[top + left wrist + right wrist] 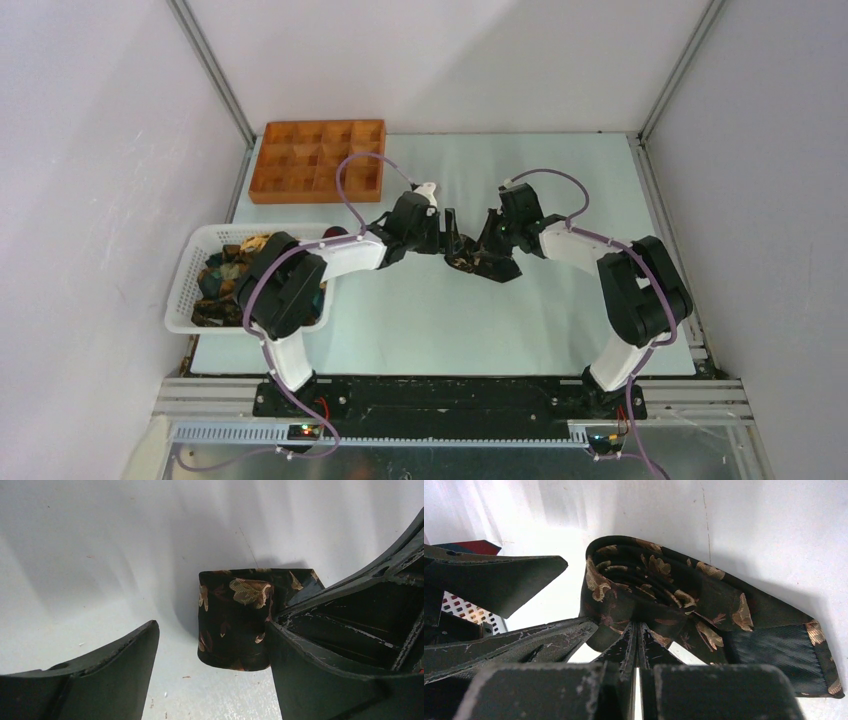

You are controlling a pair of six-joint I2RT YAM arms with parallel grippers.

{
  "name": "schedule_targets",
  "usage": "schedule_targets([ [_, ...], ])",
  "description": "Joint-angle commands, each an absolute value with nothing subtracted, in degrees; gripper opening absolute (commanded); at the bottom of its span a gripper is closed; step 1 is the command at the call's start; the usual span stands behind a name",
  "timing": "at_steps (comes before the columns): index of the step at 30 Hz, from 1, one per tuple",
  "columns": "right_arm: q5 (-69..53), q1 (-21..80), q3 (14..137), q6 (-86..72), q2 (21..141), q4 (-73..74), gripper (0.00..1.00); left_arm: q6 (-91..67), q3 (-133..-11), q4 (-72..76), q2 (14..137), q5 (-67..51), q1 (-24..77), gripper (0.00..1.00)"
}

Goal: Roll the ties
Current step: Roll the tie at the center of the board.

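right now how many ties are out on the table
1: a partly rolled tie mid-table, pinched by the right end effector; more ties sit heaped in the white basket, some likely hidden.

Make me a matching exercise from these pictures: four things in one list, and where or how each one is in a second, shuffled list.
1. tray
2. basket
3. left gripper
4. right gripper

A. shut on the rolled tie
B. far left corner of the table
C. open
D. left edge of the table, ties inside

Pairs: 1-B, 2-D, 3-C, 4-A
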State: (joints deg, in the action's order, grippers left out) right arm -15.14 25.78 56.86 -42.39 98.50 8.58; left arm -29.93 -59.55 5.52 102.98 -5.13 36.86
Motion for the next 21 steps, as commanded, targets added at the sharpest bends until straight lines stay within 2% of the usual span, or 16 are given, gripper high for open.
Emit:
schedule_targets([
  [1,-12.8,26.0,58.6,-40.8,99.7,11.0,0.02,-31.2,-59.1,9.2,103.5,-7.8,36.6,0.83],
  [17,-12.0,25.8,58.6,-40.5,99.8,11.9,0.01,-34.7,-57.5,16.2,107.3,-13.9,36.6,0.79],
  [21,-11.6,25.7,58.6,-40.2,99.6,12.4,0.01,-35.4,-57.6,17.6,108.1,-15.4,36.6,0.69],
])
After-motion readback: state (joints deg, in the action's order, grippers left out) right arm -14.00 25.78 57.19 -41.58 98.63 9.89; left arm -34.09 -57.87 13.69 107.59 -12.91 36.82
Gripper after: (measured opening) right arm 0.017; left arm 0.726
